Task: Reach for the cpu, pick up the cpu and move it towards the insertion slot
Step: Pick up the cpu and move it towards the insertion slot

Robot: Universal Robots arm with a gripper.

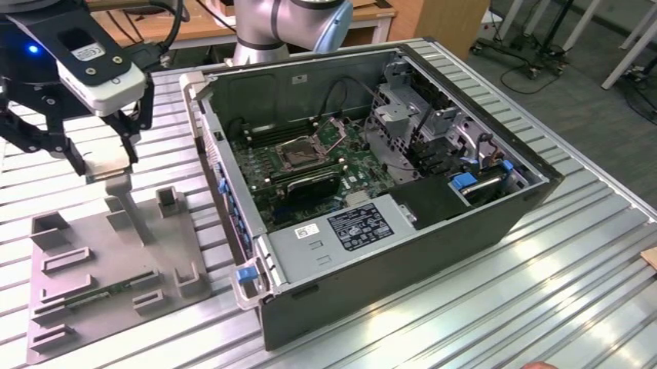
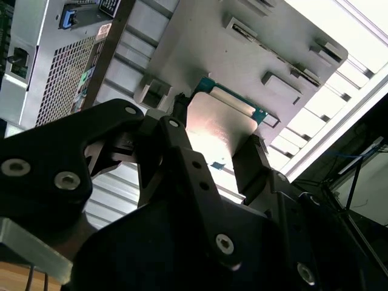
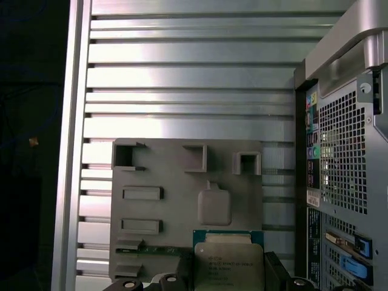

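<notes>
The cpu (image 3: 229,267), a small flat square chip with a brushed silver-grey metal lid and a thin green rim, sits clamped between the two black metal fingers (image 2: 253,162) of the arm's dark gripper (image 1: 107,164). The fingers are closed onto its opposite edges and grip nothing else. We judge the reach and the pick as done. In the first wrist view the rounded-square top of a tall raised post on the matte grey moulded plastic tray (image 3: 176,182) lies uncovered beyond the chip, and in the exterior view the gripper hangs above that tray with the chip clear of it. What is left, as we read it, is nearly the whole carry. The insertion slot (image 1: 301,153), a square socket with a dark centre and a bright silver metal frame, lies well apart towards the exterior view's right, down on the green circuit board (image 1: 355,165) inside the open black and silver metal computer case (image 1: 411,265). In the second wrist view the chip's face is smooth and glossy and throws back the light, while the tray is dull, with raised blocky posts and slotted pockets. A long thin green memory stick (image 3: 154,249) lies in one of its grooves. Everything stands on a ribbed aluminium surface (image 1: 534,300) of long shiny slats.
</notes>
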